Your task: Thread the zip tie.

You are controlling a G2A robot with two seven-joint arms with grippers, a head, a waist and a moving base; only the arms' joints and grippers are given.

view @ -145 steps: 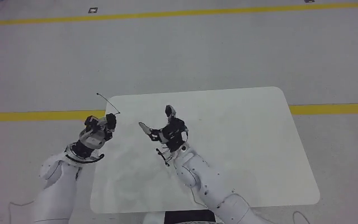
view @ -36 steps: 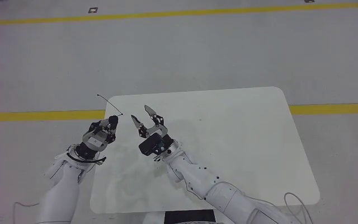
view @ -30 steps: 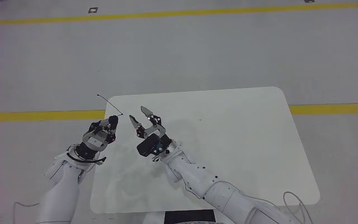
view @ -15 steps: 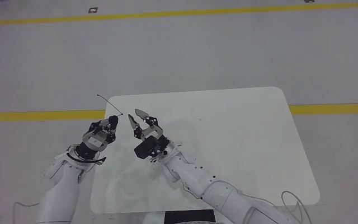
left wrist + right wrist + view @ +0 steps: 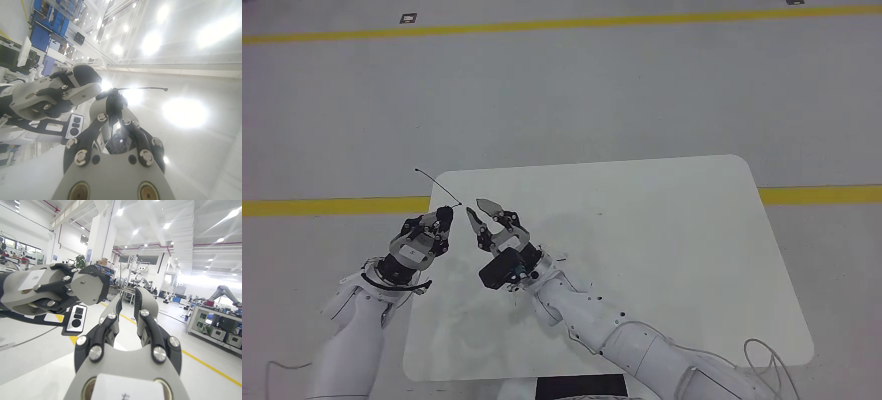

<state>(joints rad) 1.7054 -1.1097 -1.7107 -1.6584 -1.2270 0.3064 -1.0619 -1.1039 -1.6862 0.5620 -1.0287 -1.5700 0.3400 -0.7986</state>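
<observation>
Where the worktop [image 5: 662,260] has its left edge, raised above it: left gripper [image 5: 443,213] [image 5: 113,92], fingers pressed together on a thin black zip tie [image 5: 437,186] [image 5: 141,88], pinched close to one end. Long remainder slanting out past the worktop's far-left corner, small head end free in the air. Just inside that same worktop edge: right gripper [image 5: 474,206] [image 5: 128,292], also off the surface, fingers spread a little, holding nothing, tips just beside the tie's pinched end.
</observation>
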